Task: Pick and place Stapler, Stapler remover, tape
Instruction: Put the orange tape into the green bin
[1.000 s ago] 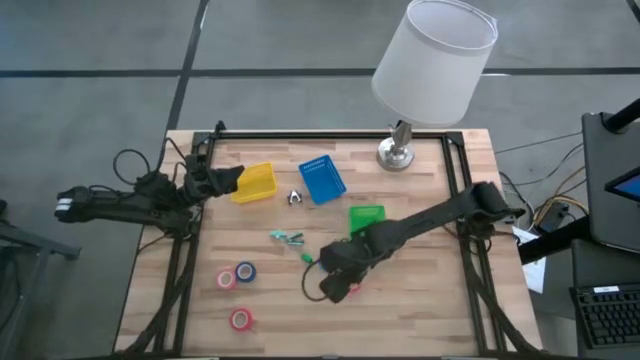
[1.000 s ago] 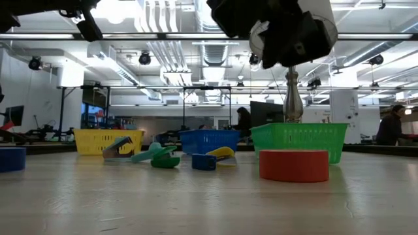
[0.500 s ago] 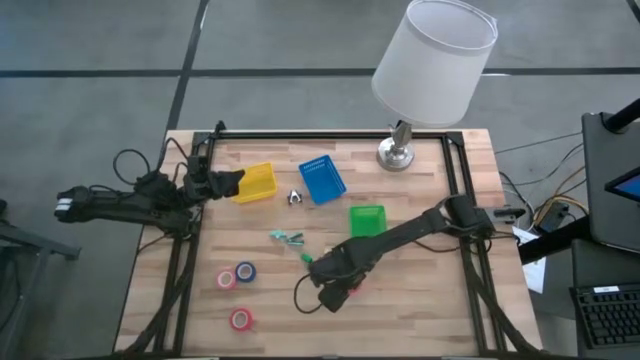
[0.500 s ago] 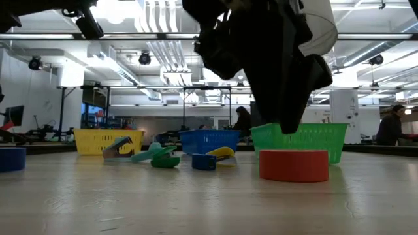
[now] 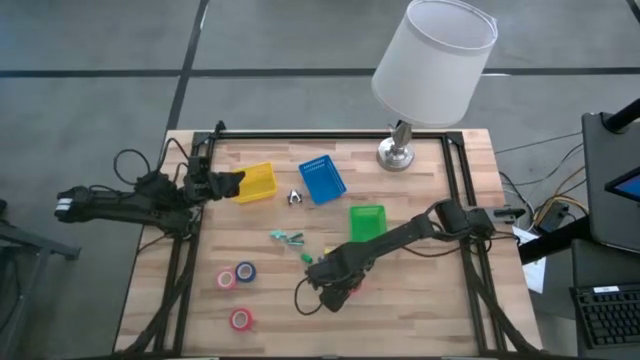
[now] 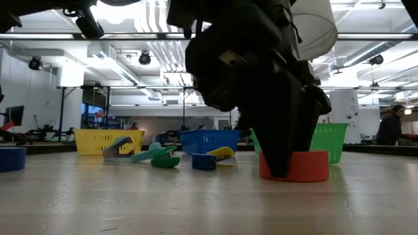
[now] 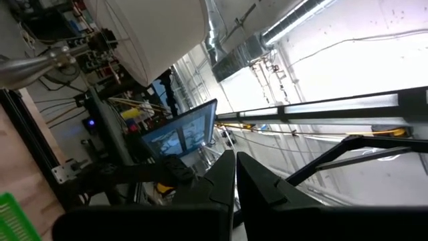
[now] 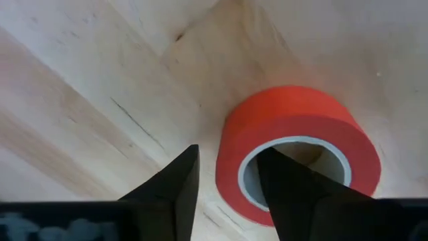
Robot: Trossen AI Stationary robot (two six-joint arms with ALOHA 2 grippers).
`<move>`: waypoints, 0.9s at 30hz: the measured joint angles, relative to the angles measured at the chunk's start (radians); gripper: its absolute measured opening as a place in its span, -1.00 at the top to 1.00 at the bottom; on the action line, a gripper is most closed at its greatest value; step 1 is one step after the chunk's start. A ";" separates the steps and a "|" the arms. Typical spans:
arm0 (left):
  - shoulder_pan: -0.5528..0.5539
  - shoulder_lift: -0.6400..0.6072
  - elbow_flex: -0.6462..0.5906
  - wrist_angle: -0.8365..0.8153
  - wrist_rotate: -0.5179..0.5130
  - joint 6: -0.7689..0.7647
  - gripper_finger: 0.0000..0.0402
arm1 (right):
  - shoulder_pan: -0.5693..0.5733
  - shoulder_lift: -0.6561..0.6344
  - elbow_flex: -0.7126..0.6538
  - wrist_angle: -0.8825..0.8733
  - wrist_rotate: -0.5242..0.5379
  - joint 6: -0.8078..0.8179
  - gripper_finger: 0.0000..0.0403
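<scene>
A red tape roll (image 8: pixel 297 147) lies flat on the wood table (image 5: pixel 420 300), right of the middle. My right gripper (image 8: pixel 231 152) points steeply down over it, open, with one finger in the roll's hole and the other outside its wall. The roll (image 6: pixel 307 166) also shows in the low view, partly behind the gripper (image 6: pixel 281 171). A pink roll (image 5: pixel 226 278), a blue roll (image 5: pixel 245 271) and a red roll (image 5: pixel 240 319) lie at the near left. A small green stapler (image 5: pixel 287 237) and a silver stapler remover (image 5: pixel 296 197) lie mid-table. My left gripper (image 5: pixel 232 178) waits shut by the yellow tray. My right gripper straddles the near part of the red roll's wall (image 8: pixel 231 181) from above, one finger (image 8: pixel 287 194) in the pale core and one finger (image 8: pixel 174 194) outside. Whether either finger touches the wall I cannot tell. The roll lies flat on the table.
A yellow tray (image 5: pixel 258 185), a blue tray (image 5: pixel 322 180) and a green tray (image 5: pixel 367 220) stand across the far half. A lamp (image 5: pixel 400 152) with a wide white shade stands at the far edge. Another small green item (image 5: pixel 308 258) lies just left of my right gripper.
My right gripper has come down over the red roll and tipped more steeply downward, so its fingers now stand at the roll's height. The roll has stayed where it was.
</scene>
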 joint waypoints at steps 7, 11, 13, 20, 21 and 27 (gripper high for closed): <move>0.000 0.001 0.000 -0.001 0.003 -0.004 0.91 | 0.001 -0.021 -0.002 0.015 -0.009 0.002 0.70; 0.000 0.002 0.000 -0.005 0.003 -0.004 0.91 | 0.000 -0.045 0.000 0.023 -0.013 0.011 0.84; 0.000 0.002 0.000 -0.008 0.003 -0.004 0.91 | 0.000 -0.059 0.010 0.022 -0.012 0.027 0.84; -0.001 0.003 0.000 0.002 0.004 -0.010 0.91 | -0.003 -0.114 0.151 0.008 0.032 0.062 0.83; -0.001 0.002 0.000 0.001 0.005 -0.013 0.91 | -0.006 -0.120 0.177 -0.003 0.057 0.059 0.83; -0.001 0.003 0.000 0.001 0.027 -0.036 0.91 | -0.071 -0.146 0.333 -0.169 0.177 -0.001 0.82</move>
